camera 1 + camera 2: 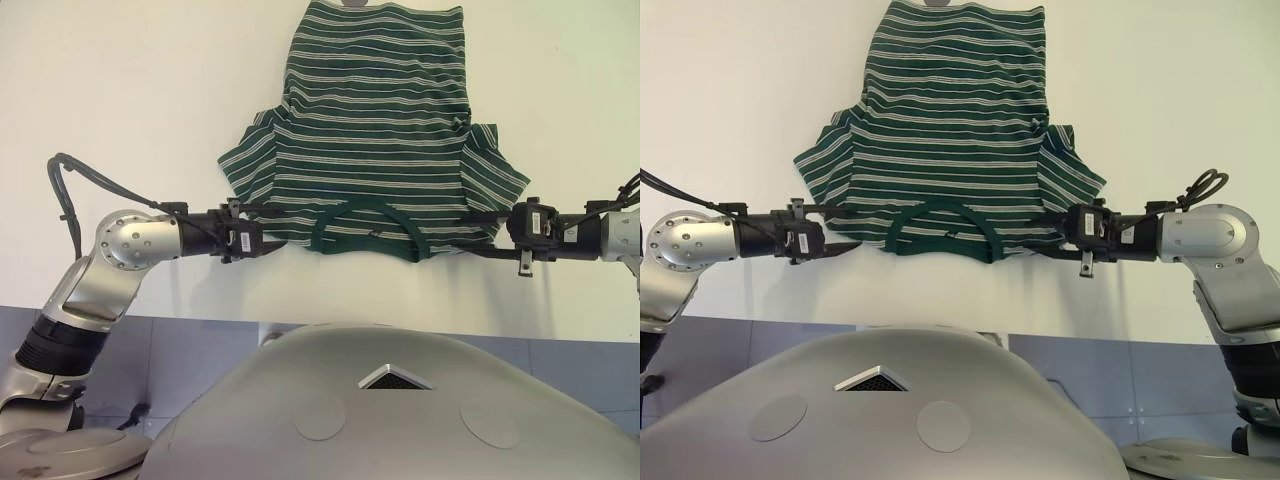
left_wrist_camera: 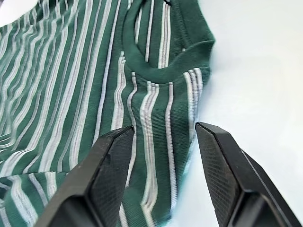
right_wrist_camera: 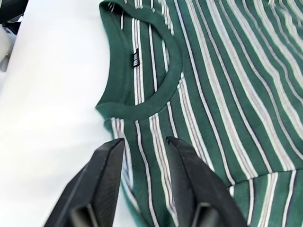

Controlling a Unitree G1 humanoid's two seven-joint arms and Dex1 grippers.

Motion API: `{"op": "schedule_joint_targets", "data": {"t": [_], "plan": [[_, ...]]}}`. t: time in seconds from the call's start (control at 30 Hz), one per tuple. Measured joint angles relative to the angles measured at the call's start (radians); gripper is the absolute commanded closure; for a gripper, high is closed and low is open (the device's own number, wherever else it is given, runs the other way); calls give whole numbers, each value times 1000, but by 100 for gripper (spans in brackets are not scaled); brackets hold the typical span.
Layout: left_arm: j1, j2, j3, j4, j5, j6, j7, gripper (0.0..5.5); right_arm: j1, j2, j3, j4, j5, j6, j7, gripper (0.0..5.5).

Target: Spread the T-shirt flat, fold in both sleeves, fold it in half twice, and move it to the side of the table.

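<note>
A dark green T-shirt [image 1: 375, 110] with white stripes lies face up on the white table [image 1: 120, 80], its collar [image 1: 365, 228] toward me and its hem at the far edge. Both short sleeves stick out to the sides, the left sleeve [image 1: 250, 155] and the right sleeve [image 1: 495, 165]. My left gripper [image 1: 275, 243] sits low at the shirt's left shoulder, open, with the shoulder fabric [image 2: 161, 142] showing between its fingers. My right gripper [image 1: 1040, 245] is at the right shoulder, open with a narrower gap, and striped cloth [image 3: 144, 137] lies flat under that gap.
The table's front edge [image 1: 150, 312] runs nearer to me than both grippers, with grey floor tiles [image 1: 200, 350] below it. Bare white tabletop lies to the shirt's left and to its right [image 1: 580, 90].
</note>
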Motion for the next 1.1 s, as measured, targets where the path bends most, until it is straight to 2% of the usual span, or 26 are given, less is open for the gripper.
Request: {"op": "schedule_joint_targets", "data": {"t": [0.23, 0.4, 0.47, 0.57, 0.63, 0.7, 0.77, 0.87, 1.0, 1.1], "plan": [[6, -17, -7, 9, 9, -9, 0, 311, -15, 12, -15, 13, -27, -9, 4, 387], [-156, -169, 121, 102, -287, 124, 35, 311, -333, 250, 29, 147, -161, 15, -302, 387], [-297, -248, 150, 209, -296, 142, 105, 311, -447, 361, 94, 230, -258, 8, -421, 387], [-546, -398, 127, 543, -145, 113, 301, 311, -644, 530, 210, 511, -467, -32, -644, 387], [-667, -474, 92, 755, -47, 64, 410, 311, -728, 595, 292, 686, -596, -84, -756, 387], [-783, -546, 60, 1001, 39, 29, 530, 311, -756, 631, 360, 799, -669, -138, -795, 387], [-885, -605, 49, 1210, 104, -2, 643, 311, -761, 620, 399, 799, -692, -195, -749, 387], [-971, -620, 46, 1380, 155, -62, 726, 311, -693, 526, 408, 674, -647, -235, -596, 387], [-1002, -623, 40, 1480, 192, -107, 748, 311, -572, 407, 377, 455, -551, -187, -423, 387], [-1033, -641, 40, 1499, 194, -137, 743, 311, -570, 410, 358, 444, -550, -145, -433, 387]]}}
